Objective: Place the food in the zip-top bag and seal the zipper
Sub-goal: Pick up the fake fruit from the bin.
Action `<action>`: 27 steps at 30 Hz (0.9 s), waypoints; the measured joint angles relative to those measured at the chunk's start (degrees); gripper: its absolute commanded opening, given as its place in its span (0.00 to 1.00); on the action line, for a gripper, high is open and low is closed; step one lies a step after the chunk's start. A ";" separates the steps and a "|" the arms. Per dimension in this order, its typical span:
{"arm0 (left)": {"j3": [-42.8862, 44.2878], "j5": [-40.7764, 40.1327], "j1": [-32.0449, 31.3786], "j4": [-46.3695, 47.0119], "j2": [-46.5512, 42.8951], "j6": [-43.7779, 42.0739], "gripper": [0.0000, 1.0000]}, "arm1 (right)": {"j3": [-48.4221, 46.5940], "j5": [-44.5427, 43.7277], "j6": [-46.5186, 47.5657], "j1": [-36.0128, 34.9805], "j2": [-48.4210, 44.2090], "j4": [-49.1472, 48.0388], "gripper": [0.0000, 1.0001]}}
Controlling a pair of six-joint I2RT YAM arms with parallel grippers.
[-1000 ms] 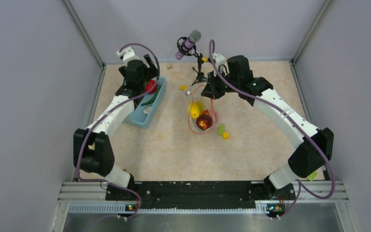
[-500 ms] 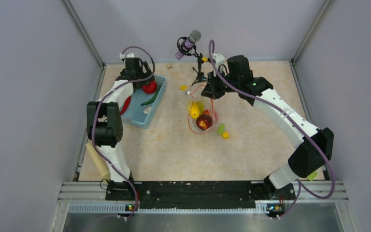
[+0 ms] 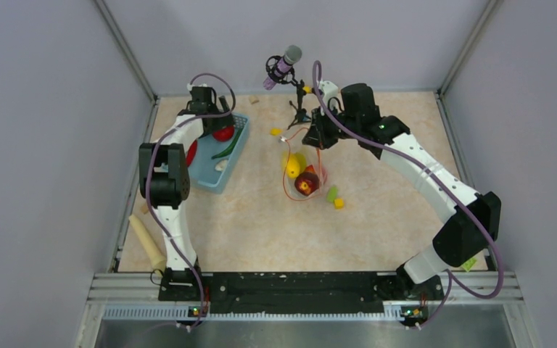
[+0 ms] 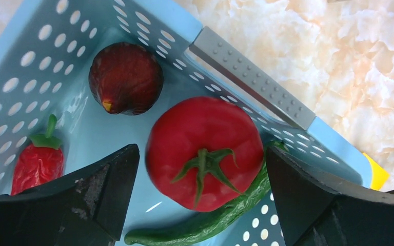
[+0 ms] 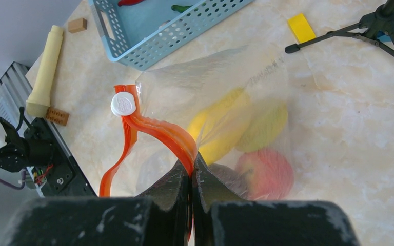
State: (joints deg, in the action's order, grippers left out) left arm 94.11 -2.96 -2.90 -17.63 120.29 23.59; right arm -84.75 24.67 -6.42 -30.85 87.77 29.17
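Squarely before the wide-open left gripper (image 4: pixel 201 156) lies the tomato (image 4: pixel 220 128); the right gripper (image 5: pixel 191 163) pinches the zipper (image 5: pixel 156 128).

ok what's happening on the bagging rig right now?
The right end effector is shut on the zipper at the zip-top bag mouth; a banana and a red fruit are already inside. The left end effector is open over the blue basket, straddling the tomato, not yet gripping. A dark brown piece, red chili and green chili also lie in the basket.
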 measured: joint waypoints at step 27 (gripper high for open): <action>-3.04 2.78 0.17 -4.11 -7.78 -0.90 0.37 | 0.00 -0.59 0.42 0.00 0.04 0.00 0.00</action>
State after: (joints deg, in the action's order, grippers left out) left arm 91.07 -0.19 -2.72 -21.74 112.51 22.70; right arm -84.75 24.08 -6.00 -30.85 87.81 29.17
